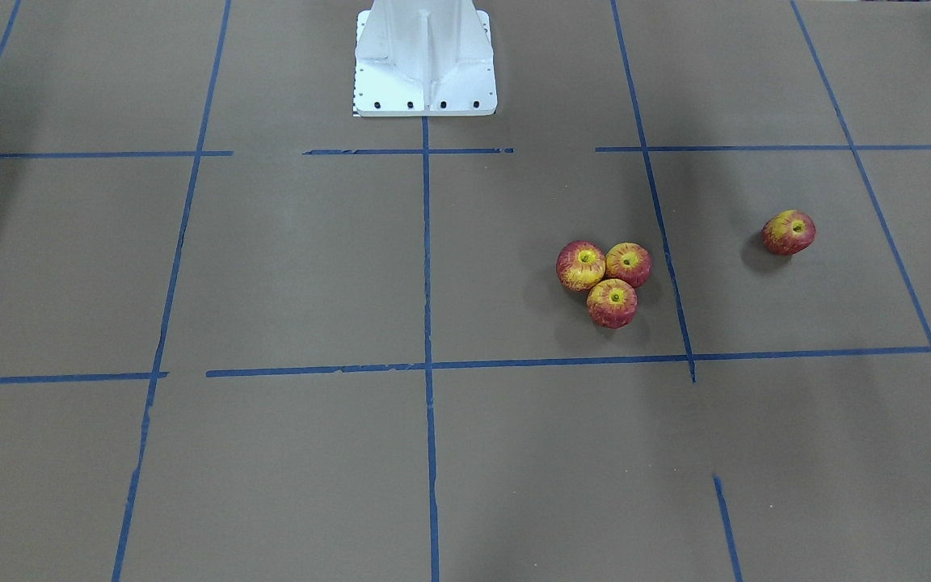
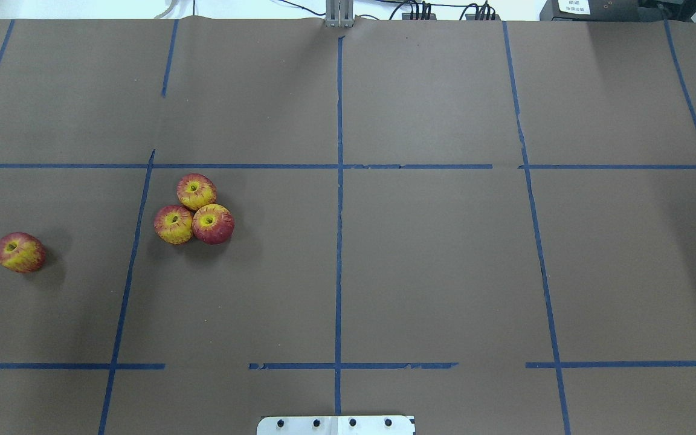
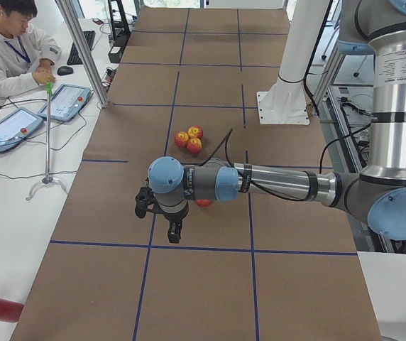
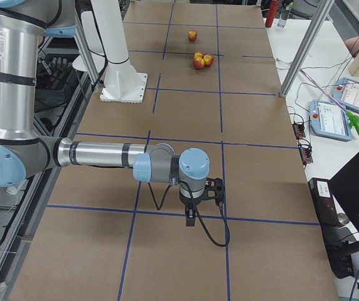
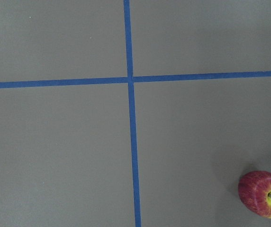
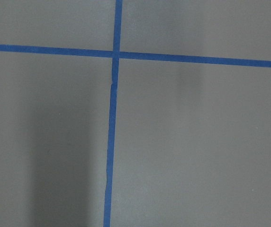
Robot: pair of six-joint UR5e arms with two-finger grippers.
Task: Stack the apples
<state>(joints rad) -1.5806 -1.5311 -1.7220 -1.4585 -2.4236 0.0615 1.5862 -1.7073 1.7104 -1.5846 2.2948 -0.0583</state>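
- You have three small, round, red-and-yellow apples (image 2: 196,193) touching in a cluster on the brown paper-covered bench (image 2: 444,272). None sits on another, so I judge all the stacking is left.
- The fourth red-and-yellow apple (image 2: 20,252) lies well apart from the cluster, near the left end effector (image 3: 172,231), low-right in its wrist view.
- The right end effector (image 4: 192,216) hangs far from all the fruit. You cannot tell whether either is released or clenched.

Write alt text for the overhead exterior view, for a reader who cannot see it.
Three small red-and-yellow apples touch in a cluster on the left half of a brown table gridded with blue tape; a fourth apple sits alone near the left edge. A white base plate shows at the bottom edge.
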